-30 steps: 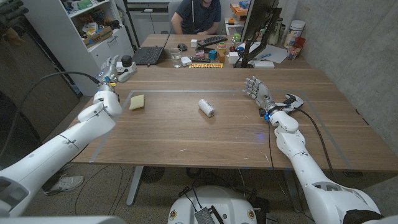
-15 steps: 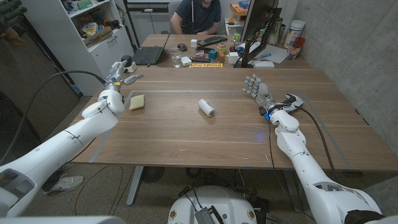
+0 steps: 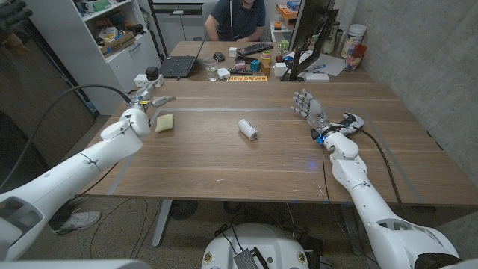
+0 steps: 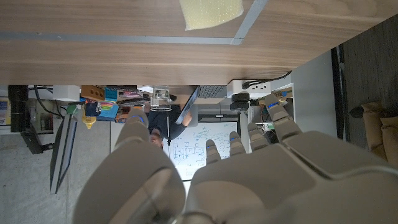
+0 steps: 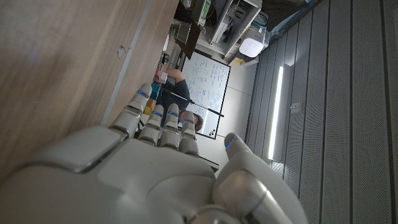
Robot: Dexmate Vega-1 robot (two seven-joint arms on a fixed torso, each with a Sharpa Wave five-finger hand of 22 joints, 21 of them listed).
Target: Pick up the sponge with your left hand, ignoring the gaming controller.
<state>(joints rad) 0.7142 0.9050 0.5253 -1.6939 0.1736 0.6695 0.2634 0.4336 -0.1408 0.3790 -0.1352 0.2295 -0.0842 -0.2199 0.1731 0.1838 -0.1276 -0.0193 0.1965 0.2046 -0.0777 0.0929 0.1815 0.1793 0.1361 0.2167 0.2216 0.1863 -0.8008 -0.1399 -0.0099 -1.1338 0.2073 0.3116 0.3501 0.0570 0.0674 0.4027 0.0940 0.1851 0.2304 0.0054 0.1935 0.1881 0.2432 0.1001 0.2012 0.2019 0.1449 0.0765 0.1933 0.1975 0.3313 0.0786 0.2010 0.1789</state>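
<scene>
Pale yellow, the sponge (image 3: 164,122) lies flat on the wooden worktop (image 3: 224,161) in the upper left of the head frame, at the corner of a taped outline. The left robot hand (image 3: 147,98) hovers just beyond and above it, released — fingers apart, nothing in them; in the left wrist view those fingers (image 4: 273,121) reach out past the worktop's far edge while the sponge (image 4: 211,14) sits at the frame's top edge.

The step in hand looks like the approach. To do it well, the left robot hand should probably draw back so the palm is over the sponge, then lower with thumb and fingers straddling its shorter sides — a soft block will squash, so a light squeeze ought to do.

A white cylindrical object (image 3: 248,129) lies at mid-frame, well apart from the sponge. The right robot hand (image 3: 308,106) stands at right, fingers spread and empty.
</scene>
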